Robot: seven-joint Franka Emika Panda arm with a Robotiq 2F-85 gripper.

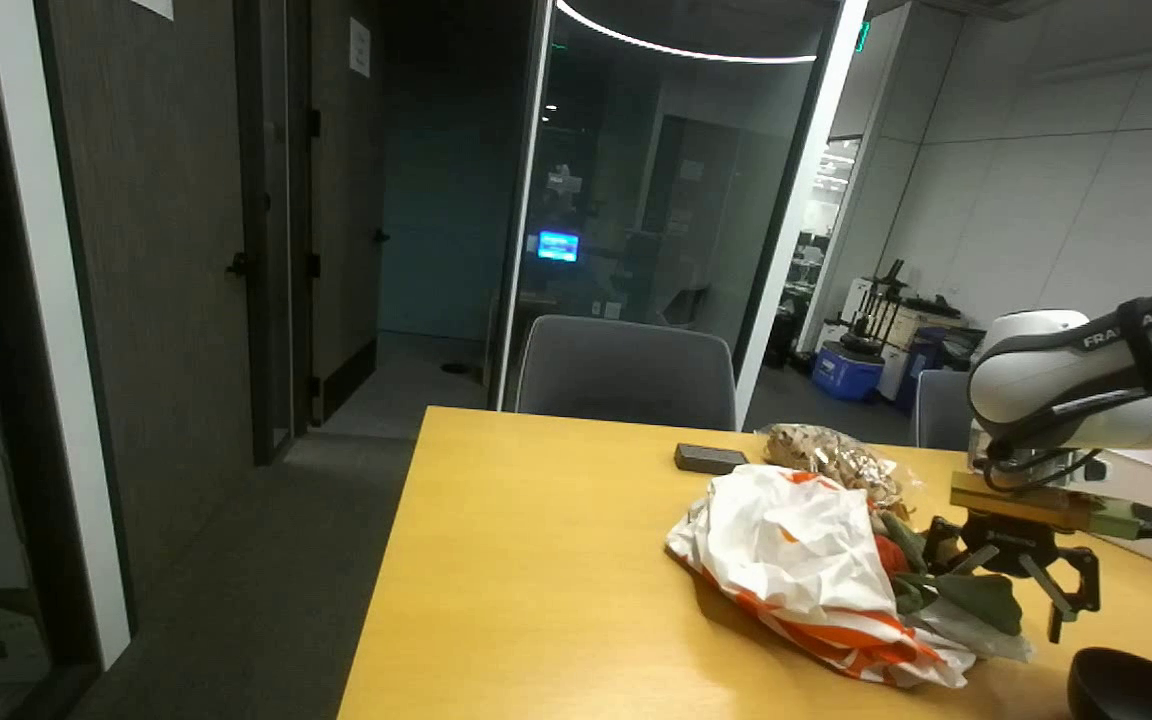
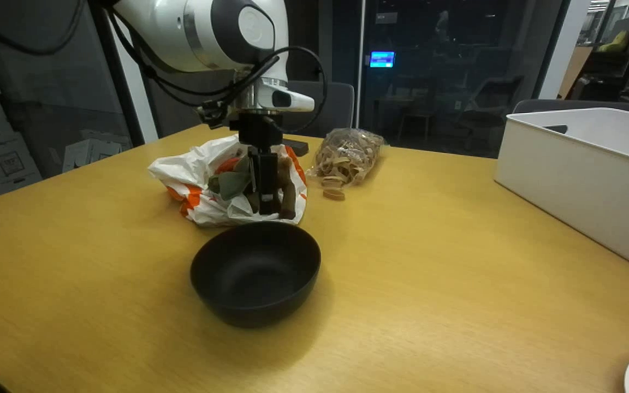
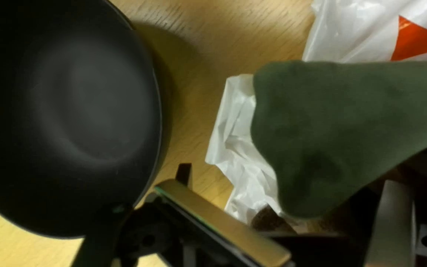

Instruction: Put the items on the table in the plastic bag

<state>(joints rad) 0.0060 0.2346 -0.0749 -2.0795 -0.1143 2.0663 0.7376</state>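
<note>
The white plastic bag with orange print lies on the table, its mouth toward my gripper; it also shows in an exterior view and in the wrist view. A soft green item sticks out of the mouth, and it fills the right of the wrist view. A red-orange item and brown pieces show in the mouth. My gripper points down at the mouth with its fingers wide apart, nothing visibly held; it also shows in an exterior view. One fingertip is partly hidden by the green item.
A black bowl stands close beside the bag and gripper. A clear bag of tan loops lies behind the bag, with a loose loop near it. A dark block lies beyond. A white bin stands to one side.
</note>
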